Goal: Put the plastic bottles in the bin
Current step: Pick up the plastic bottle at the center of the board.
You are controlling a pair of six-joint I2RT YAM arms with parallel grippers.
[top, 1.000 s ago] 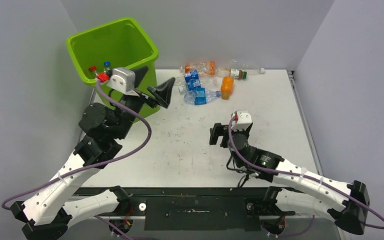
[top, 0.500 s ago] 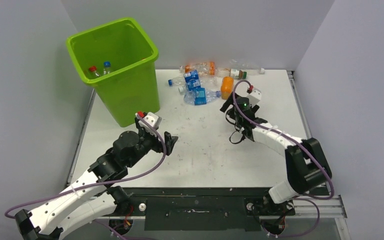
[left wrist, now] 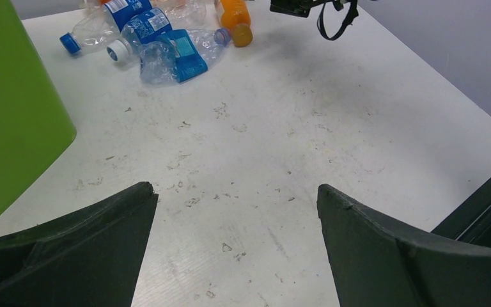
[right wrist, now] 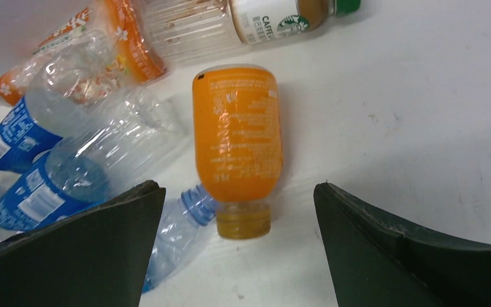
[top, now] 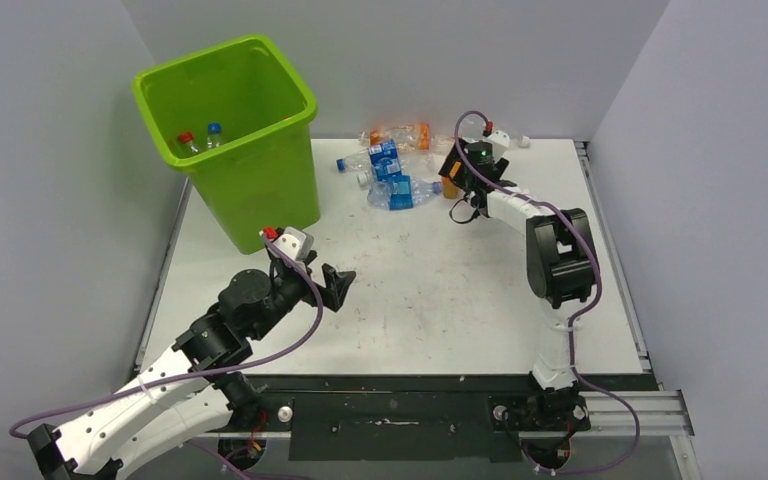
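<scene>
- Bin (top: 260, 185): lime-green, upright at the far-left corner of the desk (top: 410, 300). Two plastic bottles (top: 198, 138) are visible inside against its left wall, one red-capped and one blue-capped. The rest of the interior is hidden.
- Left fingers (top: 338, 283): well above the near-left part of the desk, just in front of the bin. They are spread wide and hold nothing.
- Bottle heap (top: 392, 165): middle of the far edge, well apart from the bin. It holds crushed clear bottles with blue labels (right wrist: 45, 173), one orange-labelled bottle (right wrist: 102, 45) and a coffee-label bottle (right wrist: 275, 16). All lie on their sides, touching or overlapping.
- Orange bottle (right wrist: 238, 131): right end of the heap, on its side, cap toward the near edge.
- Right fingers (top: 452, 172): over the orange bottle, spread wide to either side of it. They do not touch it and hold nothing.
- Status, as a judgement: the task is begun but far from finished. At least two bottles are binned and several are left on the desk. The orange bottle looks like the next pick.
</scene>
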